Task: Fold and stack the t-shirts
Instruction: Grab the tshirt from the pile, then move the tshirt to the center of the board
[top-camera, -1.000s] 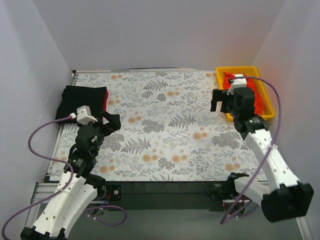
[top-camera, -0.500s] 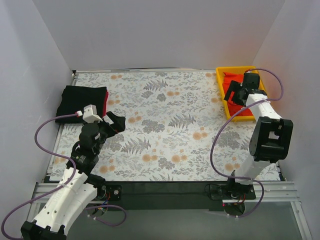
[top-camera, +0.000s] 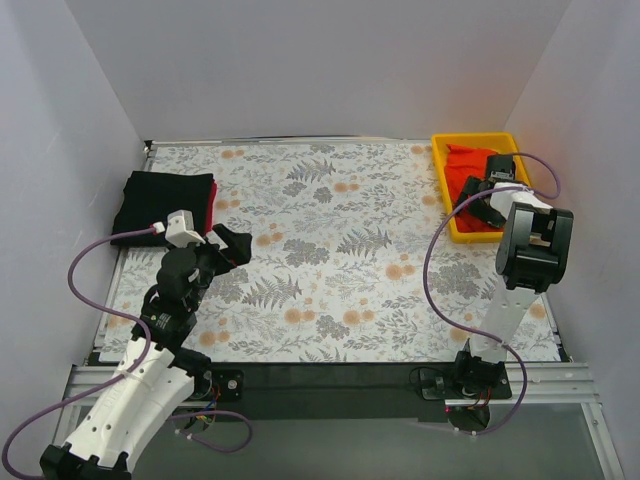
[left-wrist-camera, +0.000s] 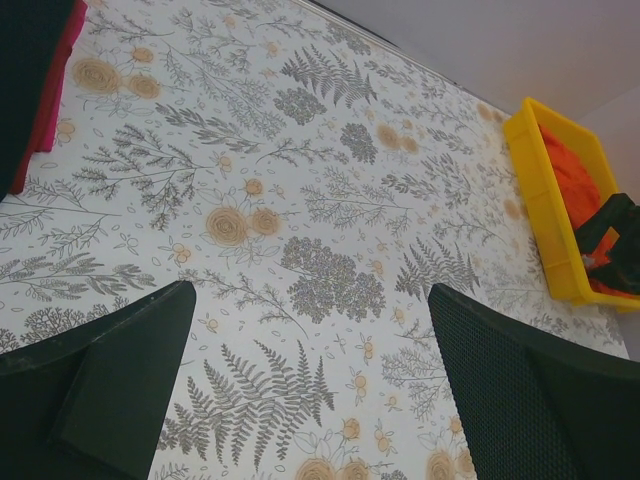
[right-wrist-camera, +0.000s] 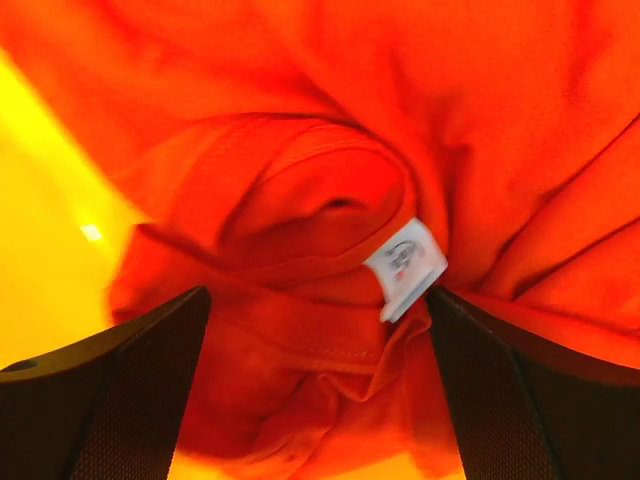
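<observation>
Two grippers are mine, and both stand wide apart with nothing gripped. Reading the overhead view as a clock face centred on the flowered table cover (top-camera: 340, 260), my right gripper (top-camera: 483, 196) is down inside the yellow tray (top-camera: 446, 200) at about two o'clock, near the right wall. The orange-red t-shirt (right-wrist-camera: 300, 190) lies bunched in that tray, unfolded and crumpled into rolls. My right wrist camera sits close over it: the jaws straddle a rolled fold around the collar. The white neck label (right-wrist-camera: 405, 266) shows between them, toward the three o'clock jaw. Whether either jaw is touching the cloth I cannot tell. A bare patch of the tray's yellow floor shows at nine o'clock in that view. At about ten o'clock on the table lies the black t-shirt (top-camera: 165, 197), folded flat. The dark red t-shirt (top-camera: 211, 205) shows only as a thin strip along its three o'clock edge, and how much of it lies beneath the black one I cannot tell. My left gripper (top-camera: 232, 245) is over the cover just off the five o'clock corner of that pile, apart from it. It points toward the middle of the table, with only the fern and flower print between its open jaws.
</observation>
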